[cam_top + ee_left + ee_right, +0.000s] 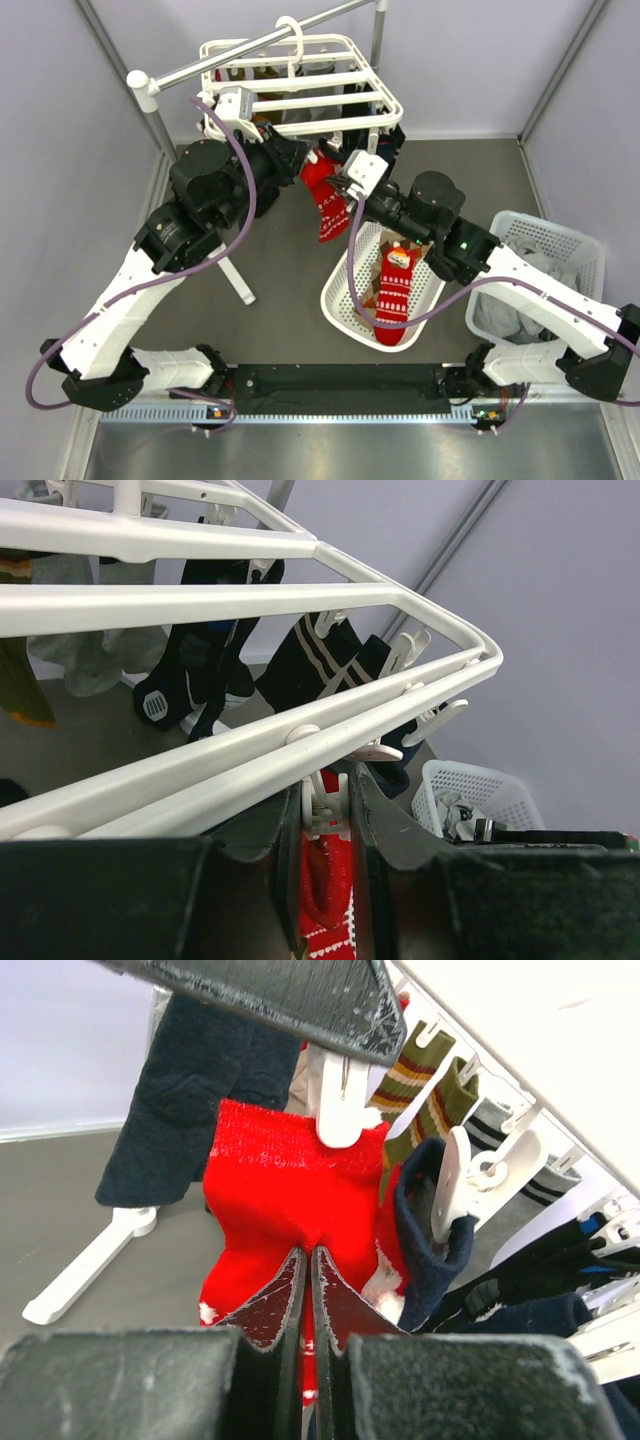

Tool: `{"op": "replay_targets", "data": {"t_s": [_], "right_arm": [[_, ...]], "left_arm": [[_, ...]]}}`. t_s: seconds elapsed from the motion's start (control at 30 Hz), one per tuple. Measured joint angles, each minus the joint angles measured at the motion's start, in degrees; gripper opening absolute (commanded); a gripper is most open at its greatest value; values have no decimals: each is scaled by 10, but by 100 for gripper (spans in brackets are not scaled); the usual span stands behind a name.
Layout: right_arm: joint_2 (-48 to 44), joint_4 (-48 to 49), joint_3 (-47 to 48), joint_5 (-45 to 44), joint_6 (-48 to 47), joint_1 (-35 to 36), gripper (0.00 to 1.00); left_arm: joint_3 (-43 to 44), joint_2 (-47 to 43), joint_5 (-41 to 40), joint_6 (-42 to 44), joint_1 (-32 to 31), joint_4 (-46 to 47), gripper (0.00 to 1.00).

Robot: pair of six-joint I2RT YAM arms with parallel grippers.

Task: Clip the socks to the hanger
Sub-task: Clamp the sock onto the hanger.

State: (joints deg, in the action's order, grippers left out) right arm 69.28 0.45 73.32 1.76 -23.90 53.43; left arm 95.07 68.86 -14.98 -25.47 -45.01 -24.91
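Observation:
The white hanger [330, 77] hangs from a rail at the back and carries several dark and striped socks. A red sock [330, 212] hangs under its near edge. My left gripper [298, 160] is shut on a white clip [335, 802] under the hanger bar [200, 605], and the red sock [325, 890] sits in that clip. My right gripper [342, 185] is shut on the red sock [270, 1180] just below its top edge, fingertips meeting in the right wrist view [308, 1252]. The clip [340, 1110] sits on the sock's top edge. A navy sock [425, 1250] hangs clipped beside it.
A round white basket [340, 300] in front holds another red snowflake sock [395, 290]. A rectangular white basket [590, 250] at the right holds grey laundry. The rail stand's white foot [238, 282] lies on the floor at the left.

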Motion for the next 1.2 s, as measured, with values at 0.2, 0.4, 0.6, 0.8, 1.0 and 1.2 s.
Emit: {"op": "replay_targets", "data": {"t_s": [0.2, 0.4, 0.6, 0.8, 1.0, 1.2], "right_arm": [[5, 15, 8, -1, 0, 0, 0], [8, 23, 11, -2, 0, 0, 0], [8, 37, 11, -3, 5, 0, 0], [-8, 62, -14, -6, 23, 0, 0], [-17, 80, -26, -14, 25, 6, 0], [-15, 99, -30, -38, 14, 23, 0]], "left_arm": [[0, 0, 5, -1, 1, 0, 0], [1, 0, 7, -2, 1, 0, 0], [4, 0, 1, -2, 1, -3, 0], [9, 0, -16, -2, 1, -15, 0], [24, 3, -20, -5, 1, -34, 0], [36, 9, -13, -16, 1, -34, 0]]}}
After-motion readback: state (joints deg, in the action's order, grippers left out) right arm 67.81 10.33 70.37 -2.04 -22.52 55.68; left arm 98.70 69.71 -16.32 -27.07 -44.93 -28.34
